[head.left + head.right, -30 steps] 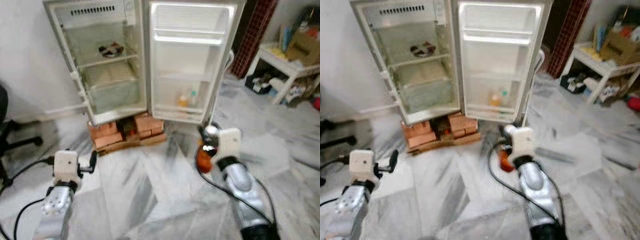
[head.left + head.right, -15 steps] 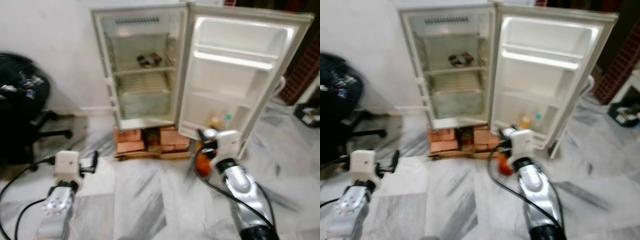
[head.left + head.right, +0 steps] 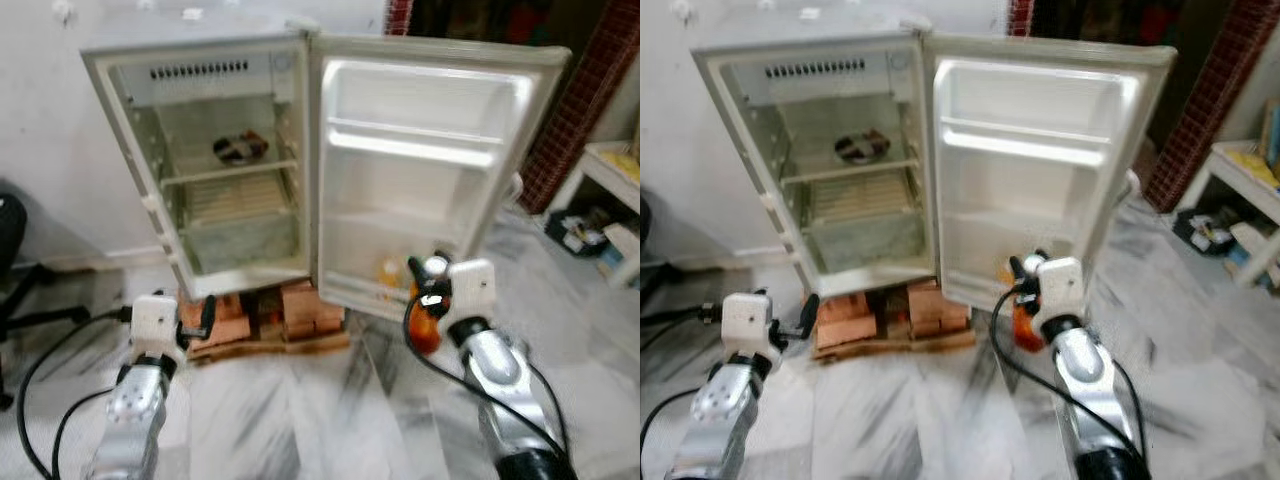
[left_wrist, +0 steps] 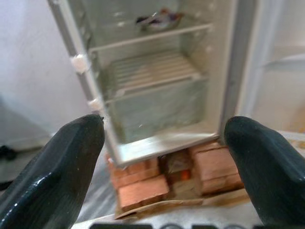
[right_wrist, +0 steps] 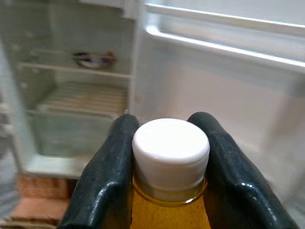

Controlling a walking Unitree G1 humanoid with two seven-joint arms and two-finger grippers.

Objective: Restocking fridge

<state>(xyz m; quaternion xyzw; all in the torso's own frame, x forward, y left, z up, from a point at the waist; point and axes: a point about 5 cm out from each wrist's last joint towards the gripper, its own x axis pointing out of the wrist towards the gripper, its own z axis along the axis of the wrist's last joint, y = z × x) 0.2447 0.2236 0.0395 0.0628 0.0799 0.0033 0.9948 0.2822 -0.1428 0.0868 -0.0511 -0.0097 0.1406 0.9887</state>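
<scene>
Right gripper [image 5: 169,157]: lower centre of the right wrist view, fingers pinching the neck of a bottle [image 5: 170,191] just under its white cap. Bottle: orange-amber liquid, hanging below the gripper at right of centre in the left eye view.

Risk: held by the neck alone, it may swing or slip, or strike the door [image 3: 420,170] shelf rail.

Left gripper [image 4: 164,157]: fingers spread wide, holding nothing.

Fridge [image 3: 215,170]: upper centre, open, standing on bricks [image 3: 290,310]; a small bottle [image 3: 390,271] in the lower door shelf.

Two silver arms w/ white boxy wrist blocks; black cables looping off each — glossy black fingers [image 5: 112,171].
</scene>
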